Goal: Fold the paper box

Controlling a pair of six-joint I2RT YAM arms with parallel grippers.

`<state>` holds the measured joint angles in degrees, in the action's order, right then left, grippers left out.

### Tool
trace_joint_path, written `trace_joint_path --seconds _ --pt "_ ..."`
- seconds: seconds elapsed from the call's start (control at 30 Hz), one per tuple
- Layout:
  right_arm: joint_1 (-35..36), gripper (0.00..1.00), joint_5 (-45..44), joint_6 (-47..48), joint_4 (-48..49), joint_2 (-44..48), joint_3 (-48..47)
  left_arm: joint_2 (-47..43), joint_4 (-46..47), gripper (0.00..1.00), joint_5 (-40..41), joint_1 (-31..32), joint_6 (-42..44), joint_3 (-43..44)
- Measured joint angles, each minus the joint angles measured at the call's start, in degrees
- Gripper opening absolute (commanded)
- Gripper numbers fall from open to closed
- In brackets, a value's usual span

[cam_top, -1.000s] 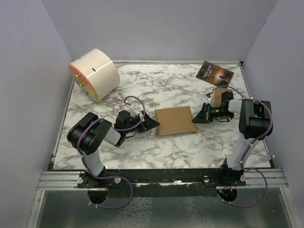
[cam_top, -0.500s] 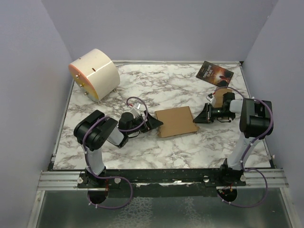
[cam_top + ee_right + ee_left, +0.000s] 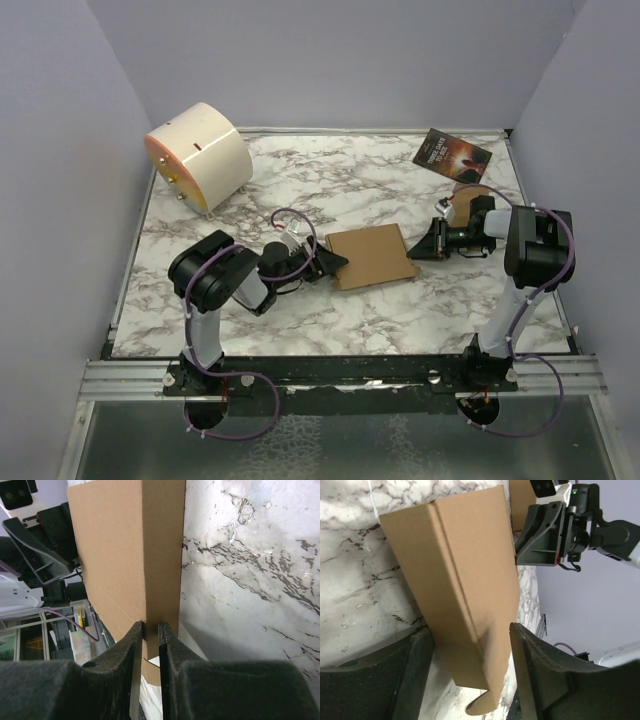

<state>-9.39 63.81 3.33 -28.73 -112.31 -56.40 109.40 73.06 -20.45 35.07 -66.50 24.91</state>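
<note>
The paper box (image 3: 370, 256) lies folded into a flat brown rectangle in the middle of the marble table (image 3: 400, 310). My left gripper (image 3: 335, 264) is at its left end and stands open. In the left wrist view the paper box (image 3: 465, 570) has its near end between the wide-set fingers (image 3: 535, 670) of the left gripper (image 3: 470, 632), with a thin gap on the right side. My right gripper (image 3: 416, 250) is at the box's right edge. In the right wrist view the right gripper (image 3: 150, 627) is shut against a thin upright wall of the paper box (image 3: 125, 545).
A cream drum (image 3: 200, 155) lies on its side at the back left. At the back right lies a dark printed booklet (image 3: 452, 155). A smaller brown cardboard box (image 3: 463, 206) sits just behind the right gripper, near the table's right edge.
My left gripper has moved right, up to the box's left end, and its fingers have narrowed a little. The box has turned slightly. The right gripper has stayed shut.
</note>
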Motion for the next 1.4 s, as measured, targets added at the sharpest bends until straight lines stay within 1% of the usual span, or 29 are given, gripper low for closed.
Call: trace_joint_path --seconds 0.13,0.17,0.23,0.3,0.4,0.47,0.57,0.63,0.7,0.87,0.9,0.97,1.07,1.1,1.23,1.3,1.4 --pt "-0.07 0.18 0.15 0.00 -0.02 -0.09 -0.02 1.90 1.03 0.57 1.31 1.22 -1.99 0.07" --pt "-0.07 0.18 0.17 0.02 -0.02 -0.09 -0.02 2.10 1.09 0.55 1.75 1.44 -2.43 0.07" --pt "-0.07 0.19 0.24 0.09 -0.04 -0.09 -0.02 2.12 1.18 0.46 2.47 1.84 -3.10 0.07" --pt "-0.11 0.21 0.46 0.44 -0.04 -0.09 -0.02 2.12 1.22 0.44 3.15 2.21 -3.48 0.07" --pt "-0.22 0.27 0.83 1.60 -0.15 -0.09 -0.04 1.75 1.20 0.37 4.13 2.47 -4.00 0.04" --pt "-0.31 0.34 1.44 2.84 -0.37 -0.02 -0.07 0.98 0.98 0.36 4.70 2.56 -4.37 -0.02" --pt "-0.35 0.44 1.44 5.31 -1.11 0.61 -0.09 -0.90 0.74 0.30 5.31 2.58 -4.55 -0.44" --pt "-0.37 0.49 1.42 6.93 -1.57 1.38 -0.11 -2.05 0.63 0.29 5.62 2.56 -4.70 -0.83" --pt "-0.50 0.55 1.44 8.70 -2.51 3.23 -0.20 -2.99 0.24 0.28 5.81 2.56 -4.98 -1.16" --pt "-1.81 0.62 1.97 14.21 -5.44 10.16 -1.38 -6.27 -2.36 0.21 5.99 2.56 -6.19 -1.79" --pt "-2.03 0.65 2.27 15.63 -6.21 11.45 -1.75 -7.34 -3.43 0.21 5.97 2.49 -6.69 -1.79" --pt "-2.36 0.75 3.37 19.52 -8.26 15.30 -2.56 -9.53 -5.64 0.18 5.97 2.38 -7.54 -1.79" --pt "-2.51 0.94 5.22 25.55 -11.21 21.33 -3.52 -14.01 -10.86 0.16 5.97 2.16 -8.63 -1.36" --pt "-2.47 0.99 5.90 27.89 -12.11 23.74 -3.80 -15.52 -13.03 0.17 6.01 2.12 -8.87 -0.83" --pt "-0.28 1.00 7.23 40.02 -15.26 33.22 -4.42 -21.68 -26.51 0.12 7.26 2.01 -9.64 4.66" --pt "2.27 1.00 7.39 47.63 -16.46 38.16 -4.28 -23.89 -32.76 0.11 8.46 2.01 -9.90 7.78" --pt "6.60 1.00 7.41 54.84 -15.80 44.35 -2.73 -26.82 -44.65 0.09 10.84 1.90 -10.80 13.29"
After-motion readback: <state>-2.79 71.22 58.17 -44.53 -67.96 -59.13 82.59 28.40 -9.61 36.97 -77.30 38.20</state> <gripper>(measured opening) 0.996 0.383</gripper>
